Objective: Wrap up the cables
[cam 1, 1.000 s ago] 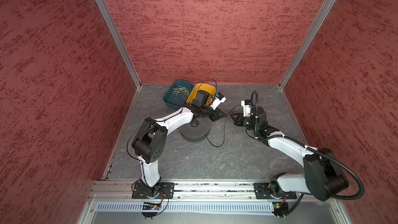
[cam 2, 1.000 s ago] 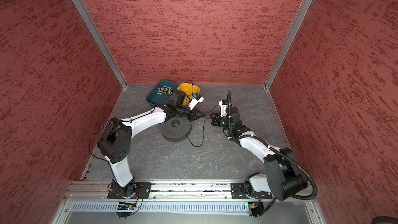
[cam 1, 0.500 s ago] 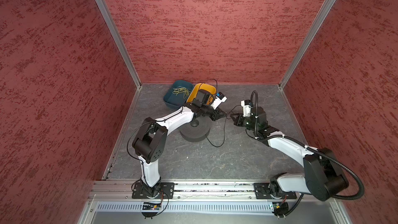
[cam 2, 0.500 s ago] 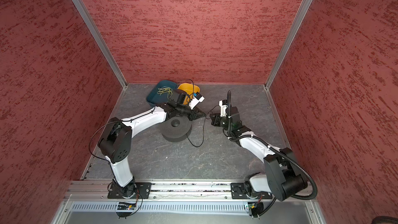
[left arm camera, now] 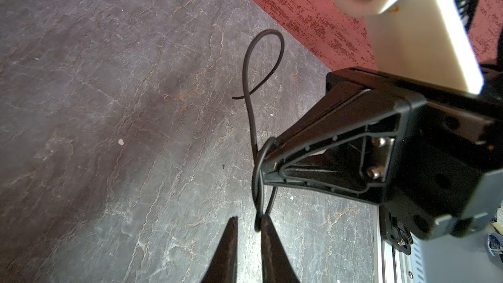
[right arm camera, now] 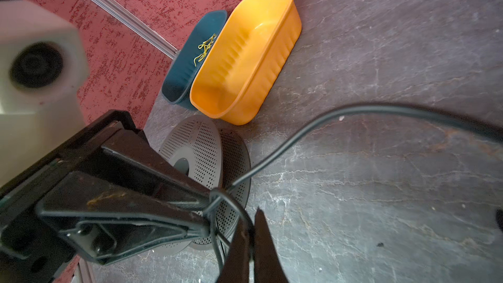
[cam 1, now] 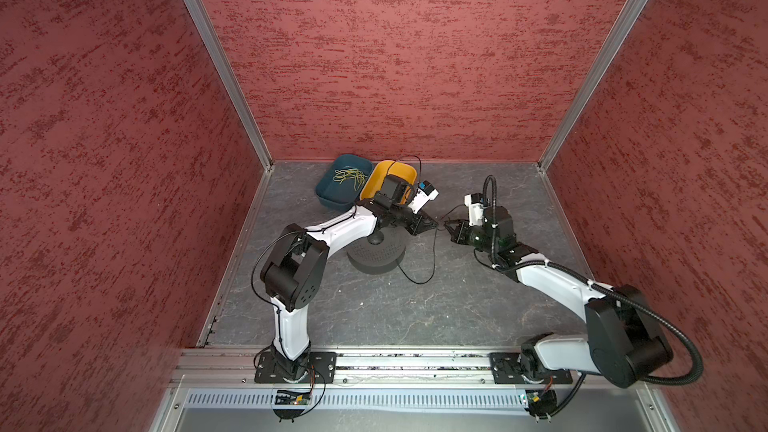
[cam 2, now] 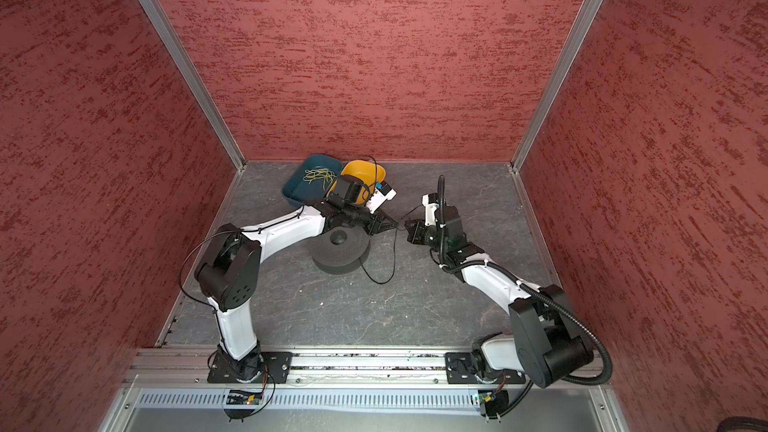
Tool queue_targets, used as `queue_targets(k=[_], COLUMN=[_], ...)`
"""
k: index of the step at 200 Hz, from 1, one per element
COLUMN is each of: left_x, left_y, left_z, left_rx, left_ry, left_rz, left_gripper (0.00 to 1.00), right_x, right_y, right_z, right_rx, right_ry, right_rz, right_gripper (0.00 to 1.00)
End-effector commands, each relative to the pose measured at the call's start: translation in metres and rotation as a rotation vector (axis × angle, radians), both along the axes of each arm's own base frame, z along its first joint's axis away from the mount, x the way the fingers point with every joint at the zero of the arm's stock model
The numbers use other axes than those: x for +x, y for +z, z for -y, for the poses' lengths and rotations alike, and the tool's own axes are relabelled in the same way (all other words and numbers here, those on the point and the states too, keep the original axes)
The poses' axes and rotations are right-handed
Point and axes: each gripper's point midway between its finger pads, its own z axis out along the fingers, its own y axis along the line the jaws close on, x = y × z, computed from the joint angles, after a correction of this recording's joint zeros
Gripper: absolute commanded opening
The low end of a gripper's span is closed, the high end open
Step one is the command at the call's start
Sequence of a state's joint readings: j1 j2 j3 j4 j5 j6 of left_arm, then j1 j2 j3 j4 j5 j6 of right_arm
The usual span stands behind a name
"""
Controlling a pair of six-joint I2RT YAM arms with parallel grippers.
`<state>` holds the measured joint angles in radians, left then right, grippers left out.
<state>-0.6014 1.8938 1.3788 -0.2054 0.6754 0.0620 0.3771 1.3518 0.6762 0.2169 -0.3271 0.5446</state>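
— Cable (left arm camera: 269,31) was seen raised off the bench (cam 1: 415,326) where both hands met; why was it held there?
— Wrapping was judged likely. The right hand (right arm camera: 251,221) was clamped shut on it near the free end, while the rest was left trailing over the bench to the spool (cam 1: 376,253).
— And the left hand (left arm camera: 249,220)?
— Its fingers were parted narrowly. The cable was hooked against one finger, not pinched, presumably so it could be guided.

Both top views: high up front, looking steeply down, sharing the whole tabletop (cam 1: 415,317). Your wrist cameras ride close behind left end effector (left arm camera: 249,220) and right end effector (right arm camera: 251,217), facing each other.
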Motion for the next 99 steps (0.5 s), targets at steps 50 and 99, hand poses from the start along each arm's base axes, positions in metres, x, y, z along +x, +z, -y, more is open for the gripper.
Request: queue_targets(k=[50,99], left_x=[0.011,0.018], left_y=[-0.005,-0.007], left_z=[0.006,0.007], left_rx=[0.022,0.035], left_ry=[0.01,0.035], left_rz=[0.02,0.015], left_gripper=[0.15,0.13], right_x=[0.001,-0.004], right_y=[0.021,0.022], right_z=[-0.013,-0.021], right_rx=[0.018,0.008], right_ry=[0.04,0.076], right_rz=[0.058,0.076], right_gripper=[0.0,0.0])
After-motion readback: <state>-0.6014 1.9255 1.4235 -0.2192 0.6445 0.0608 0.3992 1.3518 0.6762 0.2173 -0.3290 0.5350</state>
